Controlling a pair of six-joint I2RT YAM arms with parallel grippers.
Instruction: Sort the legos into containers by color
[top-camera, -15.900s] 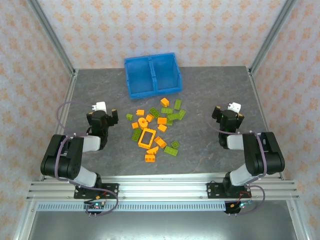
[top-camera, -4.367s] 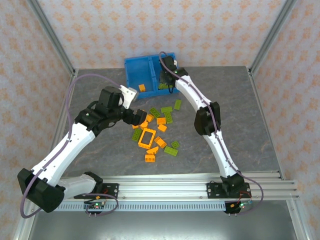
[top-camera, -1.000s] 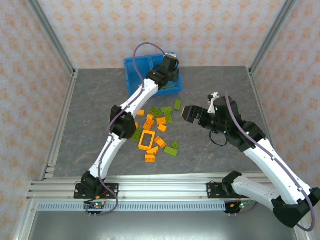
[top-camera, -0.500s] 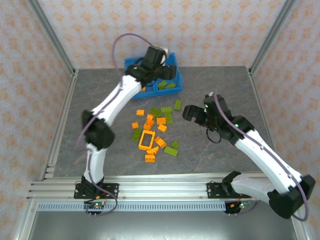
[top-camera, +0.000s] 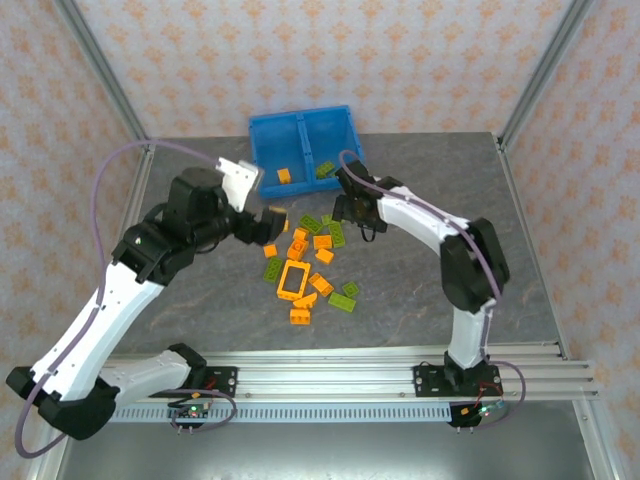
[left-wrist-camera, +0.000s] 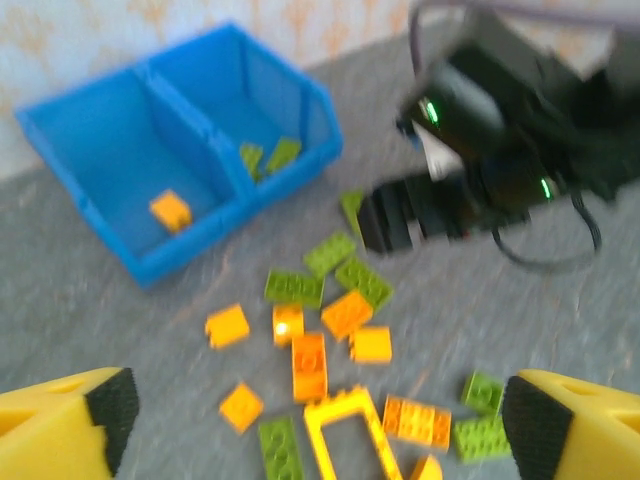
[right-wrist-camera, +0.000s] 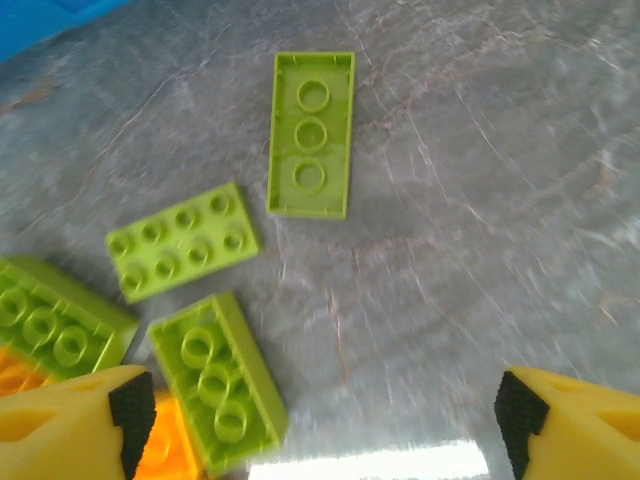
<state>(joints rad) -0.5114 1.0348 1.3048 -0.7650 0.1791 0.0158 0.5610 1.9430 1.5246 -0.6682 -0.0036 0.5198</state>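
Most legos (top-camera: 312, 258) lie loose in a cluster at the middle of the worktop (top-camera: 540, 200), orange and green mixed, with the orange frame (left-wrist-camera: 345, 404) flat at the cluster's near side. The blue bin (left-wrist-camera: 180, 255) stands at the middle of the far edge. Its left compartment holds one orange brick (left-wrist-camera: 171, 210), and its right one holds two green bricks (left-wrist-camera: 268, 155). The left hand (left-wrist-camera: 320, 415) hovers over the left side of the cluster, its fingers wide apart with nothing between them. The right hand (right-wrist-camera: 325, 412) hangs low over the far right of the cluster, fingers apart and empty. Below it lie a green plate (right-wrist-camera: 311, 133), underside up, and other green pieces.
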